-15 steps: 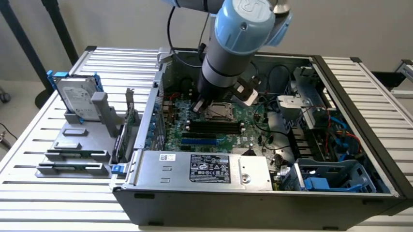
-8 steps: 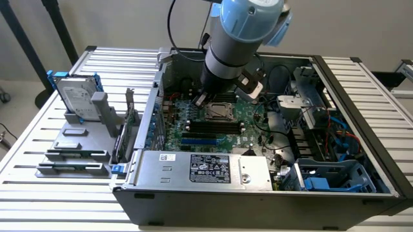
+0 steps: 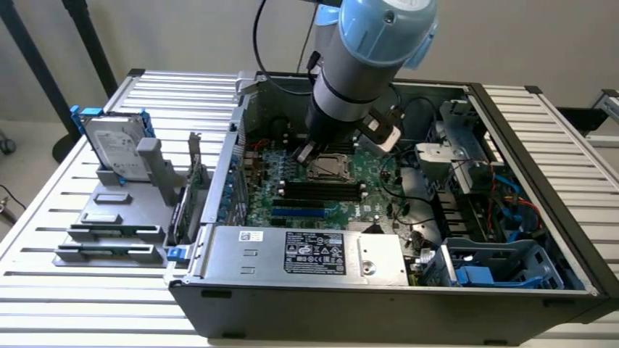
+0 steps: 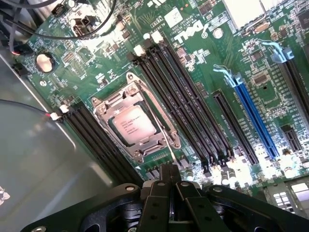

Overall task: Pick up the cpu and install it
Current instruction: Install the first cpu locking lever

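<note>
Exterior view: arm (image 3: pixel 372 65) reaching down into open computer case (image 3: pixel 387 290) on slatted desk (image 3: pixel 58 239); tool (image 3: pixel 312 152) just above socket (image 3: pixel 334 168) on green motherboard (image 3: pixel 320 203); hard drive (image 3: pixel 114 148) upright in grey holder at the exterior view's left. Wrist view: cpu (image 4: pixel 131 124) seated in metal socket frame (image 4: pixel 137 121) beside black memory slots (image 4: pixel 183 111); tool (image 4: pixel 170 186) closed, empty, clear of cpu

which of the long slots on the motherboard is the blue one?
The blue slot is the long expansion slot between two black ones beyond the bank of black memory slots, on the far side of them from the cpu socket. All the other long slots are black.
</note>
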You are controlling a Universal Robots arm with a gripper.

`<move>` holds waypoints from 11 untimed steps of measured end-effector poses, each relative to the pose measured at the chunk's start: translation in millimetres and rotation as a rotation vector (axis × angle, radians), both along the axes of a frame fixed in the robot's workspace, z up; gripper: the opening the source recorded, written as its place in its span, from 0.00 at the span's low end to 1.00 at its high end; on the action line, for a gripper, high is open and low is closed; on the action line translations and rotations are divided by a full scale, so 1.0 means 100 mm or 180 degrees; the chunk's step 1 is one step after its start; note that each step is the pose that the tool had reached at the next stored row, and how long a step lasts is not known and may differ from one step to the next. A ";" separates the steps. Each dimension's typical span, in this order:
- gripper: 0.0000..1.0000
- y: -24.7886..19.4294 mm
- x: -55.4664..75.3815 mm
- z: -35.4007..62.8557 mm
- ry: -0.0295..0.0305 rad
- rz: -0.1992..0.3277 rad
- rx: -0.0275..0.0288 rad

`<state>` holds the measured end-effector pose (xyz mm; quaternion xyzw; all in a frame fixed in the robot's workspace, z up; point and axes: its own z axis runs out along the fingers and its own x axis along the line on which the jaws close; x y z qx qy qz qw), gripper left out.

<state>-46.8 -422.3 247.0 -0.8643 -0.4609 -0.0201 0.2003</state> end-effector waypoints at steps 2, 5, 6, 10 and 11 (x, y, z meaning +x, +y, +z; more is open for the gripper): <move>0.11 -0.024 0.00 -0.011 0.0000 -0.0004 -0.0002; 0.11 -0.047 0.00 -0.058 0.0000 -0.0013 -0.0004; 0.11 -0.050 0.00 -0.076 0.0000 -0.0017 -0.0004; 0.11 -0.050 -0.04 -0.149 -0.0010 -0.0032 -0.0005; 0.11 -0.050 -0.07 -0.167 -0.0017 -0.0033 -0.0005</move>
